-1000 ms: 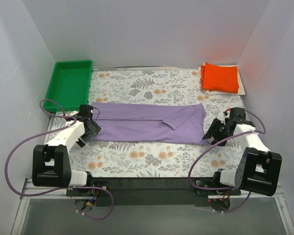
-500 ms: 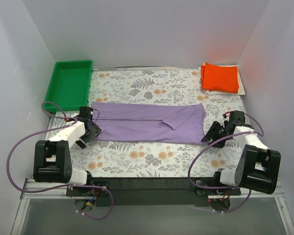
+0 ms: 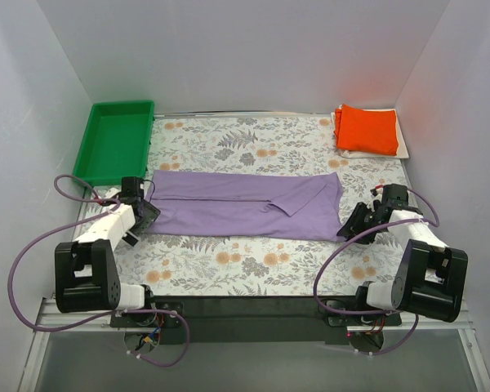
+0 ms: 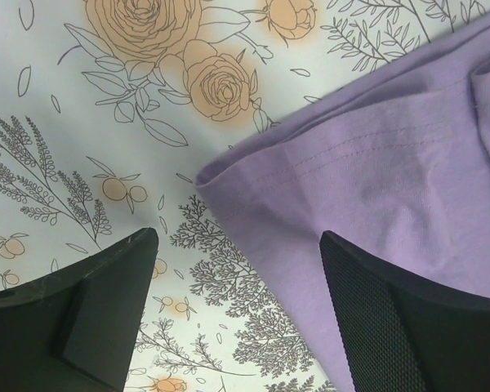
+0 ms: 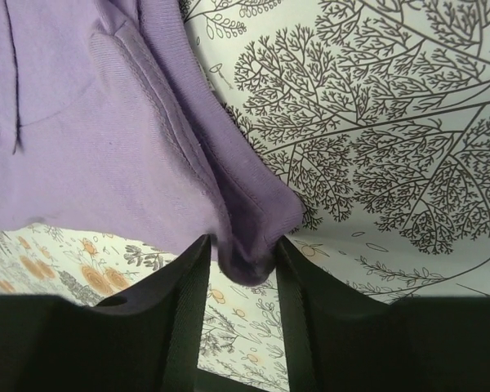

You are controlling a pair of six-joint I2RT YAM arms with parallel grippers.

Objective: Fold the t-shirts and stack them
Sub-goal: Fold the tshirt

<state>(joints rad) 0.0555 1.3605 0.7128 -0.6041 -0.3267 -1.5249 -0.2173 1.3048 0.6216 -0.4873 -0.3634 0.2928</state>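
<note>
The lavender t-shirt lies folded into a long strip across the middle of the floral table. My left gripper is open at the strip's left end; in the left wrist view its fingers straddle the shirt's corner, one over the cloth, one over the bare table. My right gripper is closing on the shirt's near right corner, which bunches between its fingers. The orange folded shirt lies on a whitish folded shirt at the back right.
A green plastic tray stands at the back left, close to the left arm. White walls close in the table on three sides. The table's near edge runs by the arm bases.
My left gripper has moved a little left and back, off the cloth to the strip's left end. My right gripper has shifted slightly and is closing on the shirt's corner.
</note>
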